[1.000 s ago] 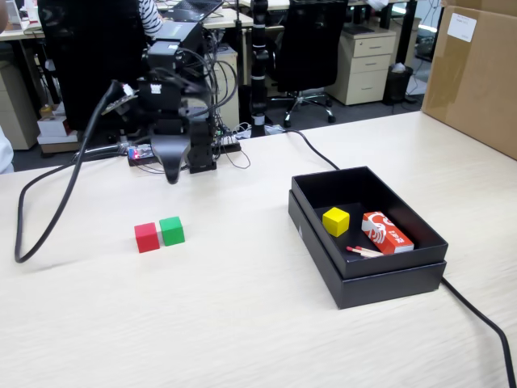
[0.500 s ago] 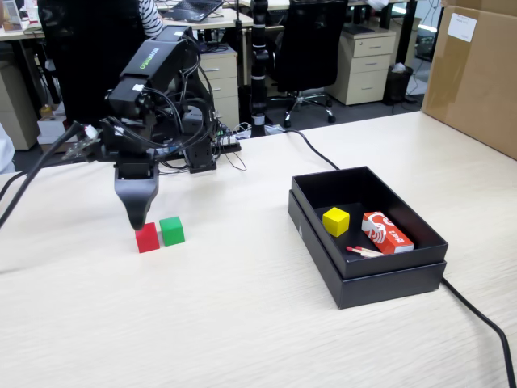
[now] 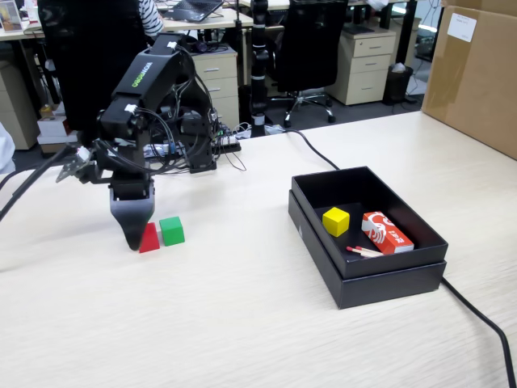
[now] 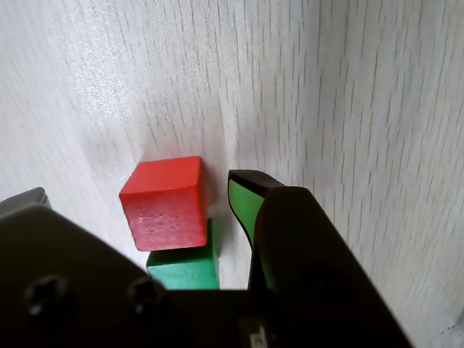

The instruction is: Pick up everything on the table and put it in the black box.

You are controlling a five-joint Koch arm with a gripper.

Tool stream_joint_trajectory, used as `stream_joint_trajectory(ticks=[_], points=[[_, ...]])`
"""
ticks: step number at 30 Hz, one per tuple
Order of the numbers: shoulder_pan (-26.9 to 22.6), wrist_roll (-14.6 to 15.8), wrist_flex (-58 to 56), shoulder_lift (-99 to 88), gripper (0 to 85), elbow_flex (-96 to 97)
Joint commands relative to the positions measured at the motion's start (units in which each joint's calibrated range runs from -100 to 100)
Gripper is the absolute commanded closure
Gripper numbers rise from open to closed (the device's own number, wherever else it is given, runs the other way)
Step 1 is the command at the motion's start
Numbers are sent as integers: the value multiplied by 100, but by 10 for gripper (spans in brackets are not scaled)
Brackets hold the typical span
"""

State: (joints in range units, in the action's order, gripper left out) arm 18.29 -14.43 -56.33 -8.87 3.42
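Hand point(image 3: 135, 240) down at red cube point(image 4: 165, 203), fingers apart; green cube point(image 3: 171, 230) touching it

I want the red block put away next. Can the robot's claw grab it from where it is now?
Probably yes: the gripper is down beside the red cube, nothing above it. The green cube touches one side, which may crowd a finger.

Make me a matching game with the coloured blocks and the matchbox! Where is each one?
Things:
1. yellow cube
2. red cube
3. green cube
4. matchbox

Places:
A. on the table, right under the gripper
B. in the black box, beside the matchsticks
C. in the black box, left of the matchbox in the fixed view
D. on the table, touching the red cube

Pairs: 1-C, 2-A, 3-D, 4-B
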Motion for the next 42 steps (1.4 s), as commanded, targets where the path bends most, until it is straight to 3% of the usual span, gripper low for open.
stream_joint_trajectory(ticks=[1,8,15,22,27,34,41,42], points=[[-10,20,74,9,379,-433],[-5,-15,74,411,485,-460],[0,-10,212,479,847,-560],[44,-10,220,-381,846,-632],[-225,303,212,-1976,846,-877],[-1607,1079,212,-3456,846,-741],[-2554,1592,212,-2825,846,-1403],[-2886,1758,212,-1861,846,-2047]])
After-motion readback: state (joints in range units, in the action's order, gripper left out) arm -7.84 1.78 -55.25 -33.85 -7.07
